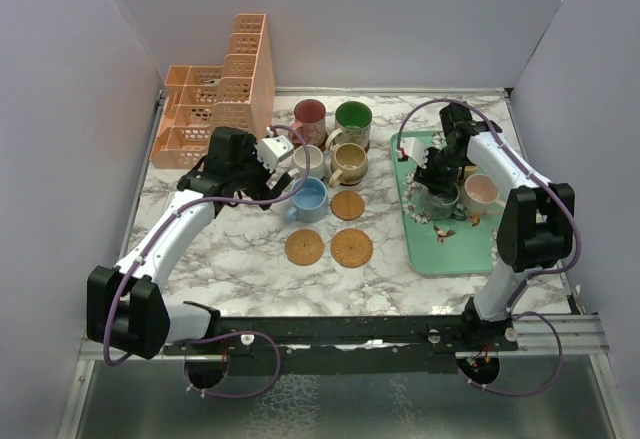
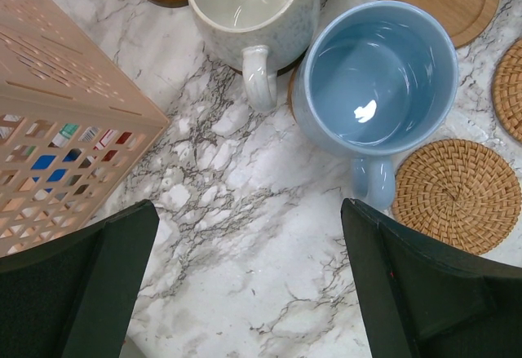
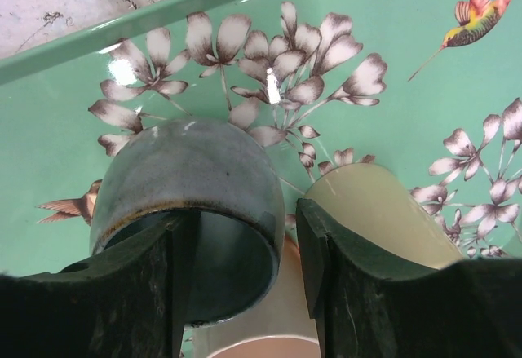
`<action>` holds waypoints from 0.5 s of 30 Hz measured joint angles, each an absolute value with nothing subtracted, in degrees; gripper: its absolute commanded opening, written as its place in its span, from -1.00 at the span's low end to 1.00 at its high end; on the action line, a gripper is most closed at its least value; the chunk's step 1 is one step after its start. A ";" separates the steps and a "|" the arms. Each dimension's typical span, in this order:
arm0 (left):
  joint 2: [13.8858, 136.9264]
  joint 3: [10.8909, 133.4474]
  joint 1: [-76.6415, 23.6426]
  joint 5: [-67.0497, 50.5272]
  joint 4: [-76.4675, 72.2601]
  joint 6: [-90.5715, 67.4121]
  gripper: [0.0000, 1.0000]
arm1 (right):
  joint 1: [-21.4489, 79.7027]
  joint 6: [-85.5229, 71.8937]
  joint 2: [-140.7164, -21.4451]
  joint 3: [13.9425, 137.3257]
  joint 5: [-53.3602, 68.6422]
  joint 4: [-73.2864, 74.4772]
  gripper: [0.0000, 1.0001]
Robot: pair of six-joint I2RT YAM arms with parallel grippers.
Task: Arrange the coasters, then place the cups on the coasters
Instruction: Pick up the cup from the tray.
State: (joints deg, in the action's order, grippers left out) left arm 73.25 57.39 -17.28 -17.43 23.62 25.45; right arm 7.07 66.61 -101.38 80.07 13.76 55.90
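Note:
My left gripper point(image 1: 283, 181) point(image 2: 249, 293) hangs open over bare marble, just short of the blue cup point(image 2: 377, 81) point(image 1: 310, 199), whose handle points toward it. A brown coaster edge point(image 2: 292, 89) shows under that cup. A woven coaster point(image 2: 457, 195) lies beside it, and further coasters point(image 1: 347, 204) point(image 1: 304, 248) point(image 1: 351, 248) lie on the table. The red point(image 1: 310, 114), green point(image 1: 353, 117), cream point(image 1: 308, 159) and tan point(image 1: 348, 162) cups stand behind. My right gripper point(image 1: 440, 184) point(image 3: 245, 219) is open and straddles the grey cup's point(image 3: 188, 179) wall, one finger inside, one outside.
The grey cup stands on the mint-green floral tray point(image 1: 440, 254) point(image 3: 391, 64) beside a pink-lined cup point(image 1: 481, 191) and a pale cup point(image 3: 383, 211). A peach lattice organiser point(image 1: 215, 99) point(image 2: 57, 105) stands at the back left, close to my left gripper.

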 measured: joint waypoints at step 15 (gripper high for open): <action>73.28 57.39 -17.28 -17.43 23.07 25.21 0.98 | 7.07 49.04 -101.78 81.10 14.17 55.51 -0.53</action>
